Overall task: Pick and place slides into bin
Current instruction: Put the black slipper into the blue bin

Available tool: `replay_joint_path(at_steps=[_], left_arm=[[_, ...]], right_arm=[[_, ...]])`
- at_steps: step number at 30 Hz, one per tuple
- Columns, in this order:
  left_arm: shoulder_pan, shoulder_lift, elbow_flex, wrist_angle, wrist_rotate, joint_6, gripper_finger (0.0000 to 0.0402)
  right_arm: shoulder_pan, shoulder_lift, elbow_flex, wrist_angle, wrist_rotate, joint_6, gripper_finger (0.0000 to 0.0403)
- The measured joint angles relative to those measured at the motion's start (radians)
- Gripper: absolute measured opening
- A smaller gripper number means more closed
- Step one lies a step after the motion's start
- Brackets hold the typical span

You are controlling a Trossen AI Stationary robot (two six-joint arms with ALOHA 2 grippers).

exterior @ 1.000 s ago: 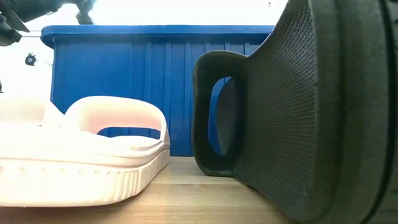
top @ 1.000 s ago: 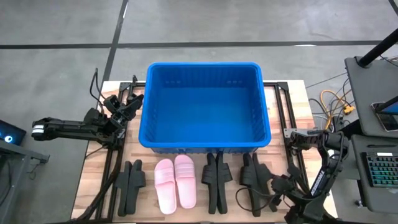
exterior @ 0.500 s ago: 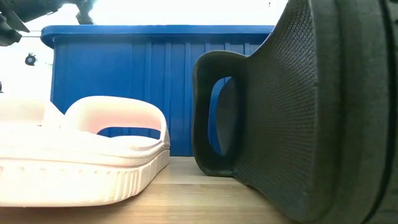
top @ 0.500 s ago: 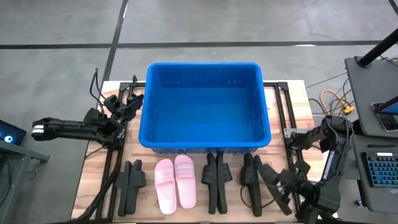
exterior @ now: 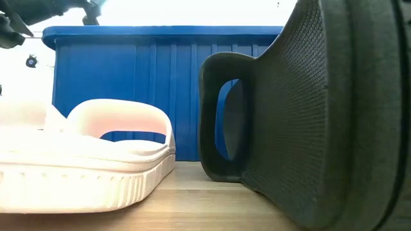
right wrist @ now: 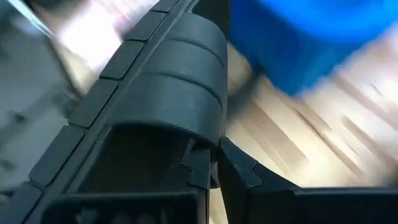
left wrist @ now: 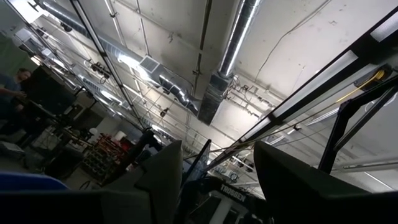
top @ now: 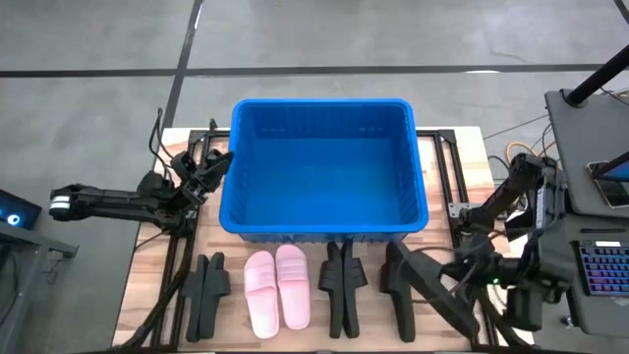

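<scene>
The blue bin (top: pixel 322 167) stands mid-table. Along the near edge rest a black pair of slides (top: pixel 206 292), a pink pair (top: pixel 278 286), another black pair (top: pixel 341 286) and a single black slide (top: pixel 396 283), the black ones on their sides. My right gripper (top: pixel 454 273) is shut on a further black slide (top: pixel 437 293), raised at the near right. My left gripper (top: pixel 211 163) waits left of the bin, pointing up, open on nothing (left wrist: pixel 214 186). The low view shows a pink slide (exterior: pixel 90 160) and a black slide (exterior: pixel 308 122) in front of the bin wall (exterior: pixel 128 77). My right gripper pinches the black slide between its two fingers at the edge of the ribbed strap (right wrist: pixel 200 144). The fingers (right wrist: pixel 239 171) slant down at it from the table's right side. The slide hangs tilted, raised off the table, its length running diagonally from near the bin toward the near right corner.
Black metal frames (top: pixel 447 187) lie on the table on either side of the bin. Cables (top: pixel 526 162) and a desk with a keyboard (top: pixel 600 265) stand off the table's right edge.
My right gripper has risen from the near right of the table and rolled, staying shut on the black slide. The slide has come up off the table away from its mate and now stretches diagonally, tilted. The other slides have stayed put.
</scene>
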Motion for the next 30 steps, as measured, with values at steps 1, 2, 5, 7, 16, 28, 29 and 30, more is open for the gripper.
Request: replay_joint_path(at_steps=[1, 2, 5, 7, 16, 28, 29, 30], left_arm=[[0.000, -0.002, 0.000, 0.000, 0.000, 0.000, 0.0183], [0.000, -0.005, 0.000, 0.000, 0.000, 0.000, 0.0183], [0.000, -0.007, 0.000, 0.000, 0.000, 0.000, 0.0183], [0.000, -0.010, 0.000, 0.001, 0.000, 0.000, 0.0183], [0.000, -0.022, 0.000, 0.006, 0.000, -0.001, 0.0183], [0.000, -0.130, 0.000, 0.010, 0.001, 0.014, 0.0183], [0.000, -0.141, 0.000, 0.010, 0.001, 0.026, 0.0183], [0.000, -0.152, 0.000, 0.010, 0.001, 0.033, 0.0183]], right_arm=[[0.000, -0.008, 0.020, -0.001, 0.062, -0.013, 0.0012], [-0.002, -0.015, 0.041, -0.002, 0.128, -0.032, 0.0012], [-0.026, -0.032, 0.097, 0.001, 0.326, -0.148, 0.0012], [-0.050, -0.045, 0.128, 0.000, 0.472, -0.230, 0.0012], [-0.357, -0.098, 0.281, 0.000, 0.620, -0.602, 0.0012], [-1.012, -0.004, 0.433, 0.035, 0.218, -1.006, 0.0012], [-1.058, 0.017, 0.445, 0.037, 0.188, -1.037, 0.0012], [-1.098, 0.040, 0.457, 0.039, 0.162, -1.066, 0.0012]])
